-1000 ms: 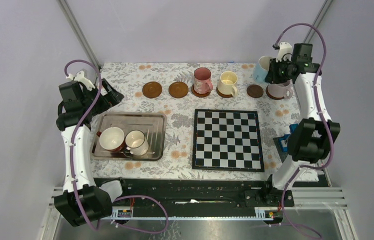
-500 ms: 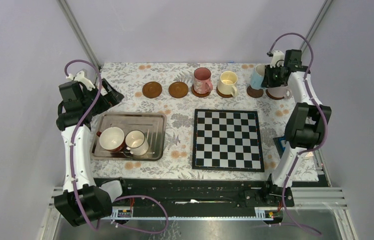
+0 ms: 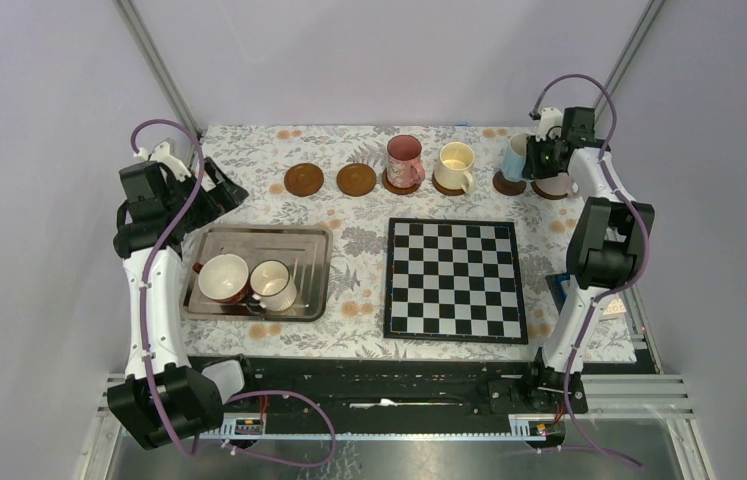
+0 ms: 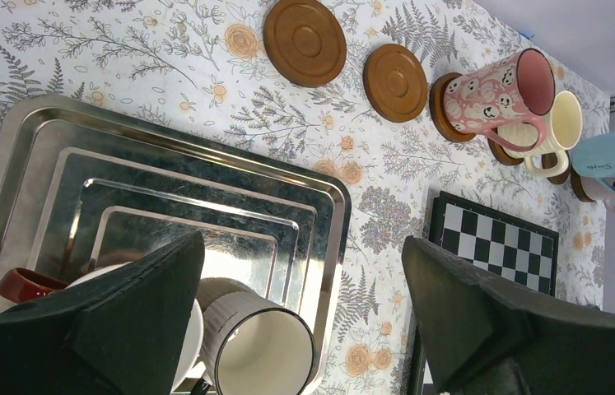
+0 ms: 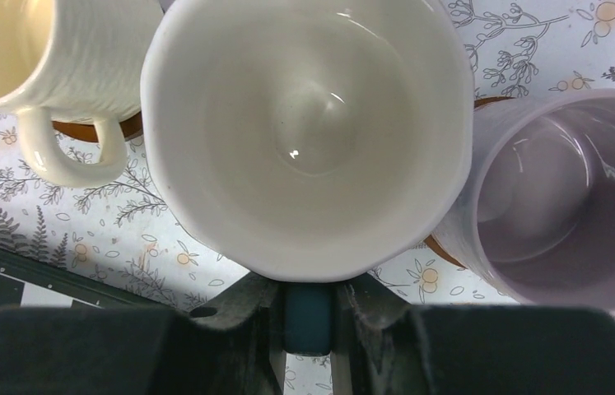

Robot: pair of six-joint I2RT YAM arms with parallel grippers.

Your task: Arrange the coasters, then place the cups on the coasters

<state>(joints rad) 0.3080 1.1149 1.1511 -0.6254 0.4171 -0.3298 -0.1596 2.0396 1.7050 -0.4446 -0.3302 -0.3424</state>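
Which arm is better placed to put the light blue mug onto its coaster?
The right: its hand grips the light blue mug right by the dark-brown round coaster, while the left hand hangs open near the rectangular metal tray.

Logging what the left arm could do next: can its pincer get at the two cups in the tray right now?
Probably yes. The left pincer is open and empty high above the table, and the dark-red cup and white cup stand upright with nothing over them.
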